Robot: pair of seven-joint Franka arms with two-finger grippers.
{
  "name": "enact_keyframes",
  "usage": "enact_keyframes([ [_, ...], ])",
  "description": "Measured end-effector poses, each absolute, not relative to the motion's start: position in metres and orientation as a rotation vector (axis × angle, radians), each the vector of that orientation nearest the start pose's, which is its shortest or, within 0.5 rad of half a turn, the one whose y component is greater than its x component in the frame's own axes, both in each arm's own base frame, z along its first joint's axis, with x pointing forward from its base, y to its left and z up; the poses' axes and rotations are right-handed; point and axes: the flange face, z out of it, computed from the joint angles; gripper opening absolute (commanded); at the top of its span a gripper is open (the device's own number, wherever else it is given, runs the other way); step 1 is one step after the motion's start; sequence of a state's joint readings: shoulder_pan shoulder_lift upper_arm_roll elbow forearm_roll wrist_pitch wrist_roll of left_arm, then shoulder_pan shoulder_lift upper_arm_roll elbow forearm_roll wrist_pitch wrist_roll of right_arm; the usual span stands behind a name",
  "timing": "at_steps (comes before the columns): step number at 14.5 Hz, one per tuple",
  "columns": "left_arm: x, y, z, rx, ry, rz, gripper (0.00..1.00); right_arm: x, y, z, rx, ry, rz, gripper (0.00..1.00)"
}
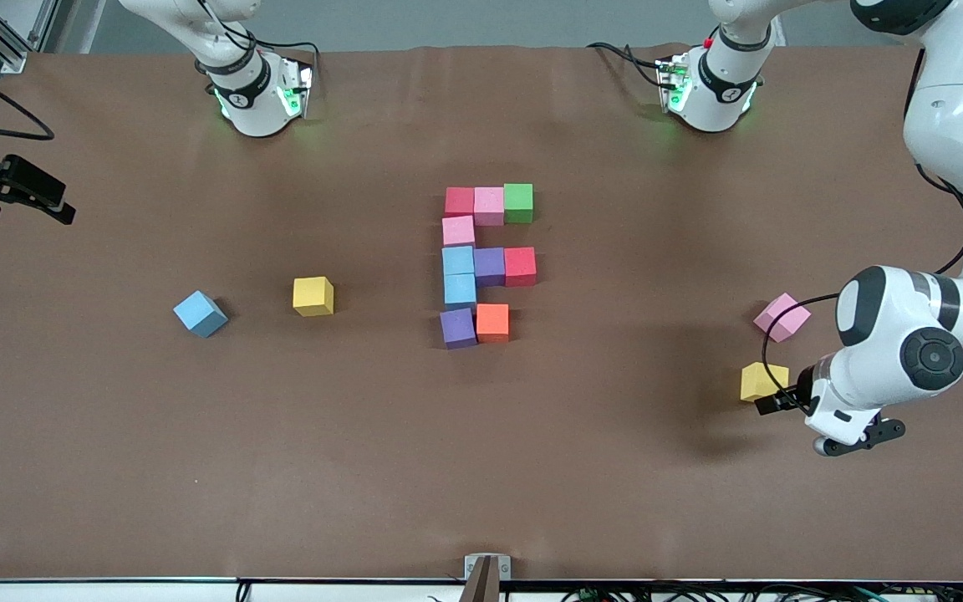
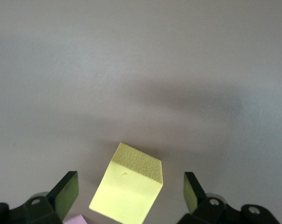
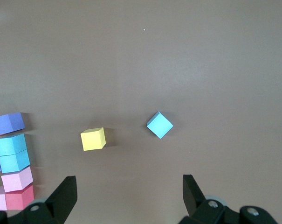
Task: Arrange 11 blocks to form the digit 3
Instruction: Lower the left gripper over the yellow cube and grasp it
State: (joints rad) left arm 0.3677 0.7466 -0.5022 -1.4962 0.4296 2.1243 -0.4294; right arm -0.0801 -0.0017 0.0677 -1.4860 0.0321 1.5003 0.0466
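Pink block [image 2: 75, 219] edge-cropped (mostly unseen)

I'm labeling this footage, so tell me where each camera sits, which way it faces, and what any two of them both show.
Front view: high across the table, facing both arms' bases over the digit 3.
Left wrist view: looks down between open fingers at a yellow block.
Right wrist view: looks down between open fingers at the light blue block.
Shared: front and right wrist views both show that block.

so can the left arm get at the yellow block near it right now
Probably yes. The left end effector hangs open just off to the side of the yellow block, with nothing between its fingers. The pink block sits apart, so it should not obstruct a small shift and descent.
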Motion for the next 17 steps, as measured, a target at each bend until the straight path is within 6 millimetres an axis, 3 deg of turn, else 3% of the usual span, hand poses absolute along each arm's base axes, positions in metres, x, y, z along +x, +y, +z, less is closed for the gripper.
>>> enact_keyframes([
  [3, 0.711, -0.015, 0.264, -3.115, -0.006, 0.004, 0.99, 0.547, -0.003, 0.659, -3.108, 0.088, -0.024, 1.0],
  [6, 0.708, -0.01, 0.256, -3.114, 0.154, 0.027, 0.99, 0.547, -0.003, 0.659, -3.108, 0.088, -0.024, 1.0],
  [11, 0.696, -0.013, 0.232, -3.117, 0.224, 0.092, 0.98, 0.547, -0.003, 0.659, -3.108, 0.087, -0.024, 1.0],
  [17, 0.688, -0.011, 0.213, -3.131, 0.228, 0.095, 0.77, 0.547, -0.003, 0.659, -3.108, 0.086, -0.024, 1.0],
])
